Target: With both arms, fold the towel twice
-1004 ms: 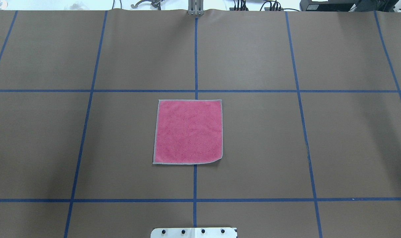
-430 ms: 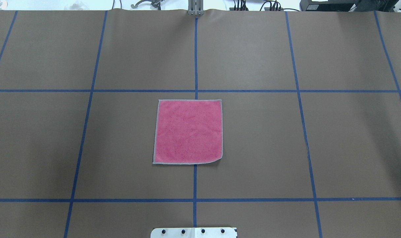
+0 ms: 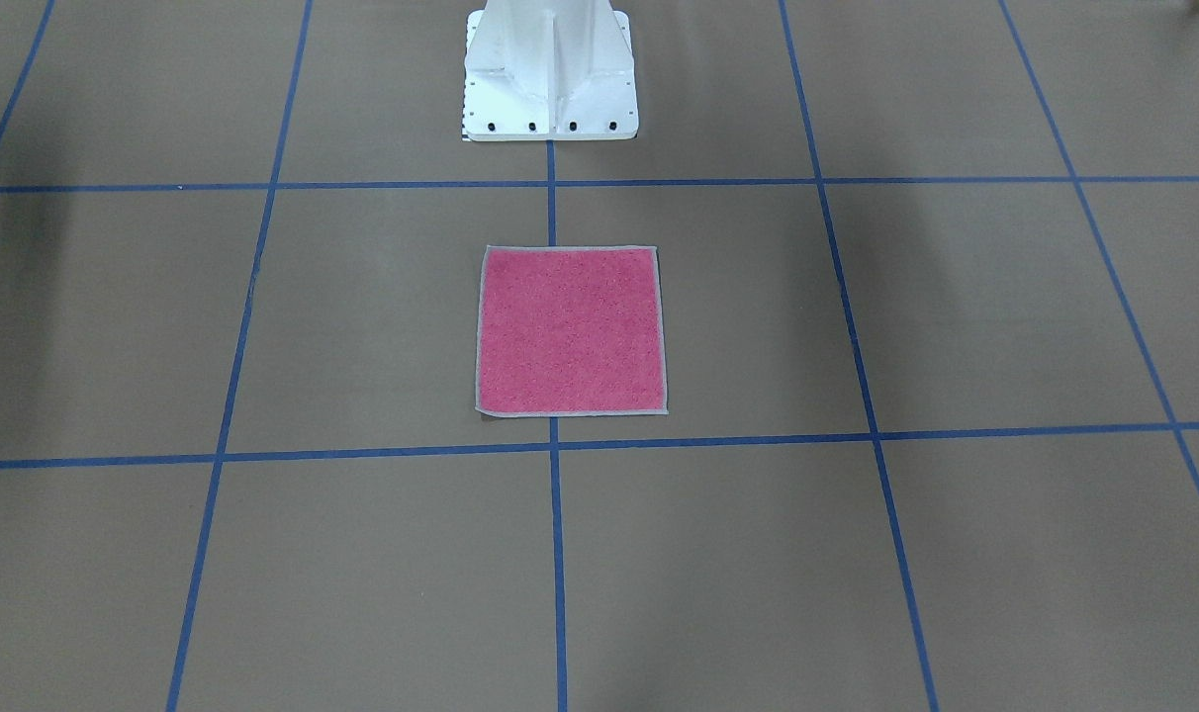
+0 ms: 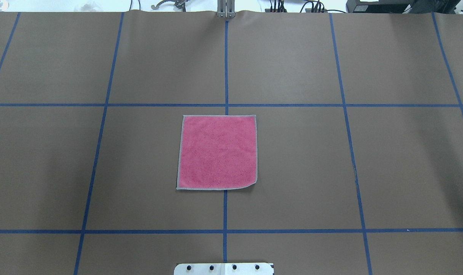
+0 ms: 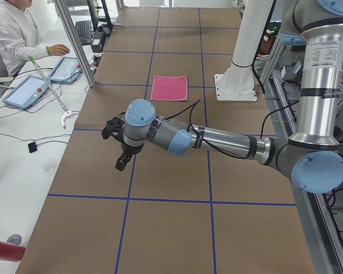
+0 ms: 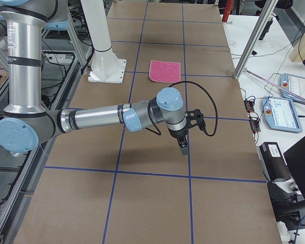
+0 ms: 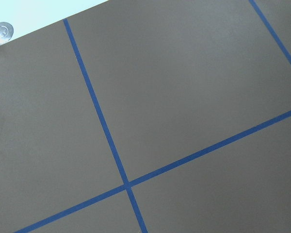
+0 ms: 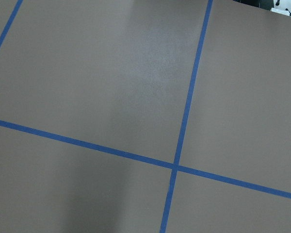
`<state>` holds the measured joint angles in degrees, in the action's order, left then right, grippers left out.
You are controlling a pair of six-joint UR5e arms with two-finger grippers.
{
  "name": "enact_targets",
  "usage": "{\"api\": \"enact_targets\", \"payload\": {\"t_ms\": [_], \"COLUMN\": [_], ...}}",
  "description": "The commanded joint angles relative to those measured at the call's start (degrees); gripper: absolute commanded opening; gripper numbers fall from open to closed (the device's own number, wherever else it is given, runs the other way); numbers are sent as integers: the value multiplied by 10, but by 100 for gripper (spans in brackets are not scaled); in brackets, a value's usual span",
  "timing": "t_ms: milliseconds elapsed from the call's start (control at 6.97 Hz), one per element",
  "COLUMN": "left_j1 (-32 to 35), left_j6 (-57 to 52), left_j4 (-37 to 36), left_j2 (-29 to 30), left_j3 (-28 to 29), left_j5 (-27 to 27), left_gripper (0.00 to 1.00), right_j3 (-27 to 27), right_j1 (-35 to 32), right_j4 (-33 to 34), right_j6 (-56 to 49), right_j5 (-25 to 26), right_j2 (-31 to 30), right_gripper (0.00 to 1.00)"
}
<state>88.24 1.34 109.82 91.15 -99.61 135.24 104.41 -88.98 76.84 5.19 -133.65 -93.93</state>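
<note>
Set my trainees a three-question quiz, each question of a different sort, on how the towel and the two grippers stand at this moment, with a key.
1. True or false: the towel lies flat and unfolded, pink face up.
2. The towel lies across: A) a blue tape line; B) a plate; C) a tray.
3. In one word: which touches the towel, the left gripper, the right gripper, both or neither?
Key: 1 true. 2 A. 3 neither; each hangs over bare table, well apart from the towel.
</note>
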Motion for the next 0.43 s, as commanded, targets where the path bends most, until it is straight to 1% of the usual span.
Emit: {"api": "enact_targets", "payload": {"t_ms": [0, 287], "left_j1": [-68, -142], "left_j6": [133, 339], "left_j4": [98, 201], "left_j2": [2, 3], "left_j3": [-3, -9], "left_j5": [8, 2], "left_gripper": [100, 100], "right_j3": [38, 96], "right_j1": [17, 90], "right_j4": [-13, -16], "right_j6": [111, 294], "right_j5": [-44, -29], "right_j2": [1, 2], "right_gripper": [100, 100]}}
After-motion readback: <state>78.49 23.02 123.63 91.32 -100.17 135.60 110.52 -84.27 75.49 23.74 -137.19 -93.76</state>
